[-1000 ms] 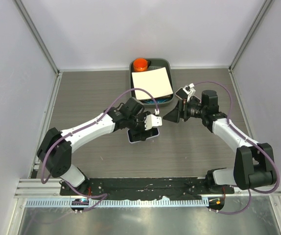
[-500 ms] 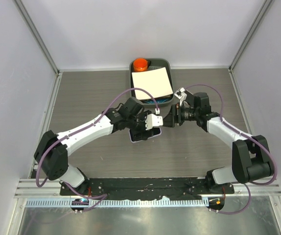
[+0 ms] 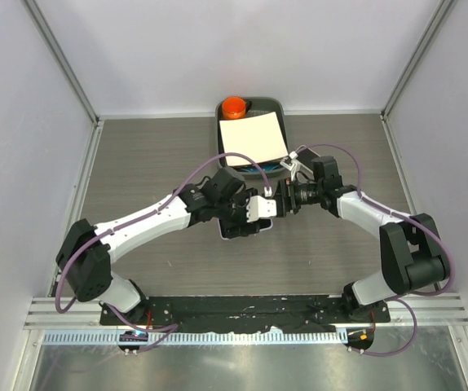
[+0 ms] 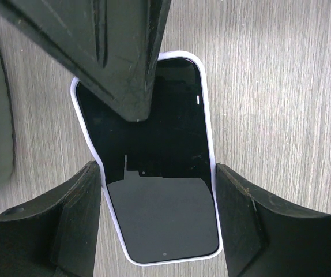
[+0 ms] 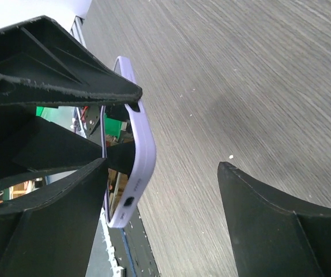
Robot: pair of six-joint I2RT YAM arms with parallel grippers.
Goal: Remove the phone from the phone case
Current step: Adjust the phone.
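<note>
The phone [image 4: 154, 173], black screen up, sits in a lavender phone case [image 4: 210, 144]. My left gripper [image 4: 157, 225] is shut on it, one finger against each long side of the case. In the top view the phone [image 3: 236, 233] is mostly hidden under both grippers at the table's middle. My right gripper [image 5: 162, 213] is open and straddles the case [image 5: 139, 150] at its end. One right finger [image 5: 44, 225] is on the screen side. The other finger [image 5: 281, 225] stands well clear of the case's back.
A dark tray [image 3: 276, 104] at the back centre holds an orange object [image 3: 234, 107] and a white sheet [image 3: 253, 138]. Grey walls enclose the wooden table on three sides. The purple cables of both arms loop over the middle.
My right gripper has swung left from beside the tray until it straddles the phone's end, and its jaws have narrowed a little. The left gripper keeps its hold and has shifted slightly.
</note>
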